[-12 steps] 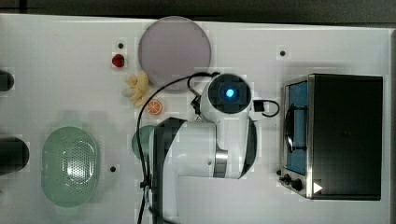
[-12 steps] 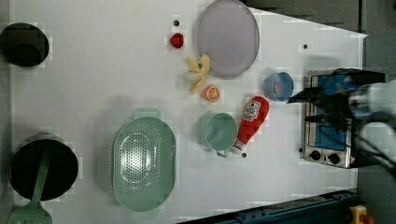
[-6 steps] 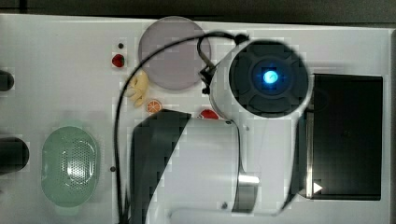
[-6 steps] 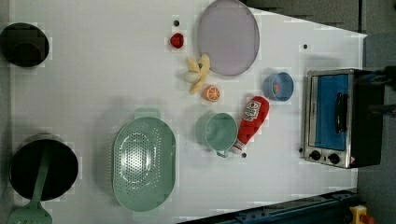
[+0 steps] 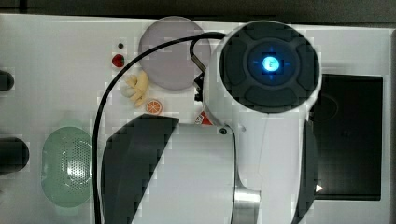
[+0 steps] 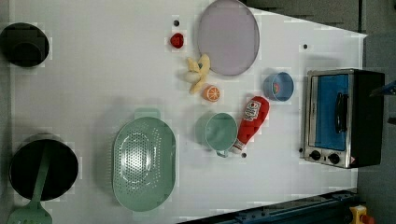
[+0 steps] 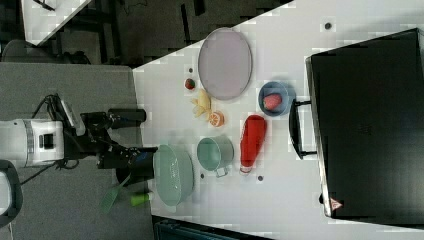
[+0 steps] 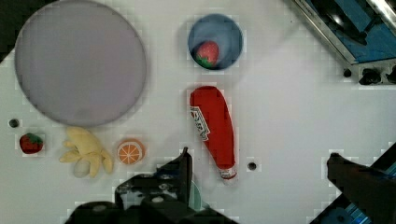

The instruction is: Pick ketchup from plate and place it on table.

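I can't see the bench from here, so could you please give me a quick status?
Gripper open, fingers empty. Ketchup lying on the table, off the plate. Mug right beside it.

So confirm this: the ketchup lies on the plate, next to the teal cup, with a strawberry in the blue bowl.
Not quite. The ketchup lies on the table, not on the plate, which is bare in the left view. The rest holds: it is next to the teal cup, and a strawberry sits in the blue bowl.
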You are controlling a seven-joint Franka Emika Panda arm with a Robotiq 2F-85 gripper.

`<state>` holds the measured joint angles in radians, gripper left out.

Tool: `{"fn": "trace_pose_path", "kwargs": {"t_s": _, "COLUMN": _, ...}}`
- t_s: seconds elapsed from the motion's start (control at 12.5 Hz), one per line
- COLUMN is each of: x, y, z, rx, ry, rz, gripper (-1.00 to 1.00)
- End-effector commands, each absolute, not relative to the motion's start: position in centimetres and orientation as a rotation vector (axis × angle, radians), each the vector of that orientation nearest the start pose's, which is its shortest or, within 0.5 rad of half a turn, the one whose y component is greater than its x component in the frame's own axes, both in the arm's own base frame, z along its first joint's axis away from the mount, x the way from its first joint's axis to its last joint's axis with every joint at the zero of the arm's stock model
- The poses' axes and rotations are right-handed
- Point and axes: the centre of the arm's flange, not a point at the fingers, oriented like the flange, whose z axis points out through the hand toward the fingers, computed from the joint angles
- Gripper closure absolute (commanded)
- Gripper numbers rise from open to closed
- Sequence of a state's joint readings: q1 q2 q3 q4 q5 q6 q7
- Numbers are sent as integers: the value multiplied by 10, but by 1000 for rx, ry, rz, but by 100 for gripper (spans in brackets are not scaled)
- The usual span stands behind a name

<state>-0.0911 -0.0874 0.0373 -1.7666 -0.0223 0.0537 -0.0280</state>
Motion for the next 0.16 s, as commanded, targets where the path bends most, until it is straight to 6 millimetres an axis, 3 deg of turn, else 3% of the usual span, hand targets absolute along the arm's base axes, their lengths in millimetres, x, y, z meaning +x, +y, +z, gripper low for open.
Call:
{"fn": "trace_pose_path", "kwargs": {"t_s": 0.08, "x": 530, "y": -26, "z": 566, "rx": -2917, "ry": 1301, "rz": 139, "gripper": -100}}
{"fn": "trace_pose_path", "kwargs": {"t_s": 0.16, "x": 530, "y": -26, "z": 565, "rx": -2918, "ry": 1302, "rz": 142, "gripper": -100}}
